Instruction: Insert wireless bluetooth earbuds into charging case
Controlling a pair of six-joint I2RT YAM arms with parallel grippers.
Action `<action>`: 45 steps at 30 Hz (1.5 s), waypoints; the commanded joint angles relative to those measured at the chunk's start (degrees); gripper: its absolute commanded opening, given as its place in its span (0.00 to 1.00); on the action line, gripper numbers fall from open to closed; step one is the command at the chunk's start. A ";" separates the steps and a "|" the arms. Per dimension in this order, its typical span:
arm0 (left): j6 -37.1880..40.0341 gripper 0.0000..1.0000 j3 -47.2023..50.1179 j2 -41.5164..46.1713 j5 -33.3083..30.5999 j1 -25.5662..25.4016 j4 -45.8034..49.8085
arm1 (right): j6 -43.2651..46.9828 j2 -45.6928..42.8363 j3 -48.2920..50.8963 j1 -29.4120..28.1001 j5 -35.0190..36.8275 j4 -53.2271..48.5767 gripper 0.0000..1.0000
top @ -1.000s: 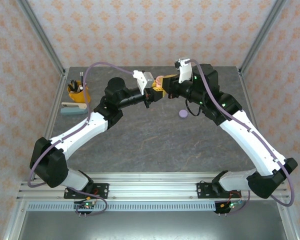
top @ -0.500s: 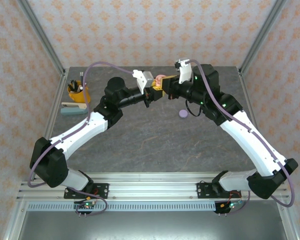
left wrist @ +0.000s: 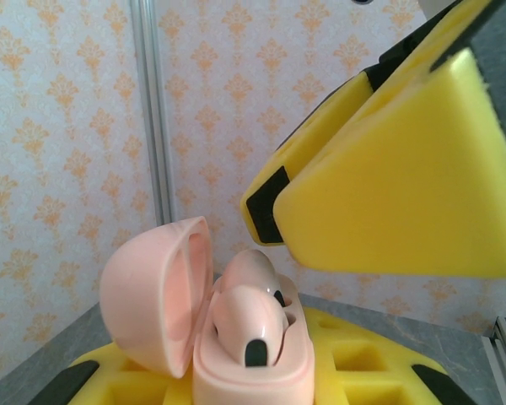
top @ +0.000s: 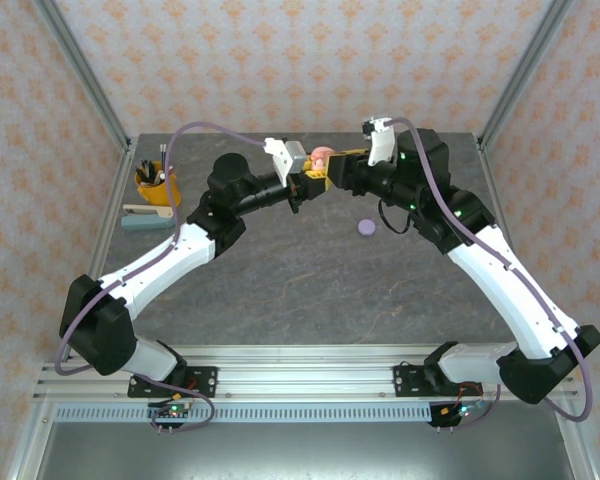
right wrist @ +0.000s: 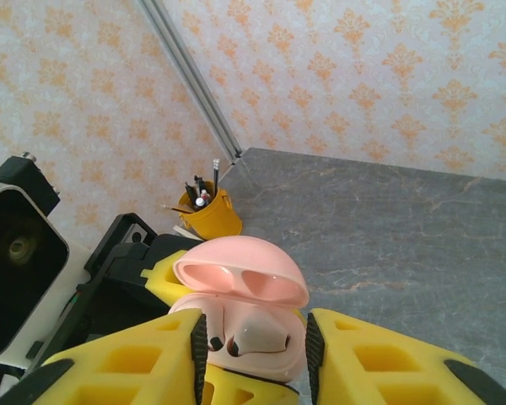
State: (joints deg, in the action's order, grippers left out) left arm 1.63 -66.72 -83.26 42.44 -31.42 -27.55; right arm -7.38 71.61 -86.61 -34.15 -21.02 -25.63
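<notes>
Sitting clamped in the left gripper (top: 308, 182) above the table's far side, the glossy pale pink rounded charging case (left wrist: 251, 363) has its domed lid hinged open, two pale pink stemmed earbuds (left wrist: 246, 316) nestled inside. The right gripper (right wrist: 253, 350) flanks it, jaws apart.

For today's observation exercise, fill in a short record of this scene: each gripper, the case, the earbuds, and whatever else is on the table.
Left gripper: shut on pink case
Right gripper: open, close by the pink case, not gripping it
Lid: swung open
Earbuds: pink, sitting in the pink case
Table: lilac case lying alone; yellow cup of pens at far left
</notes>
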 commanded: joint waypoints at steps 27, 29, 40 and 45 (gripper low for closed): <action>5.32 0.00 0.54 -2.25 6.78 -0.18 7.21 | -9.35 28.49 -29.48 9.24 -8.57 -27.09 0.13; 5.23 0.00 0.34 -2.89 6.87 -0.20 7.66 | -8.98 29.32 -29.86 9.21 -10.80 -27.63 0.12; -0.08 0.00 -1.39 -7.69 2.61 0.61 3.43 | -8.51 20.17 -16.22 8.41 -15.19 -26.23 0.10; -3.15 0.00 -2.45 -9.96 0.74 1.87 1.00 | -9.44 14.21 -8.79 8.09 -13.65 -24.75 0.09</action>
State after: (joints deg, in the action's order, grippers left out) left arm 2.04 -65.84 -92.29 47.66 -31.05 -20.47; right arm -16.73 89.67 -98.13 -24.80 -32.82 -48.10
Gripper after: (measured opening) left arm 0.233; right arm 0.095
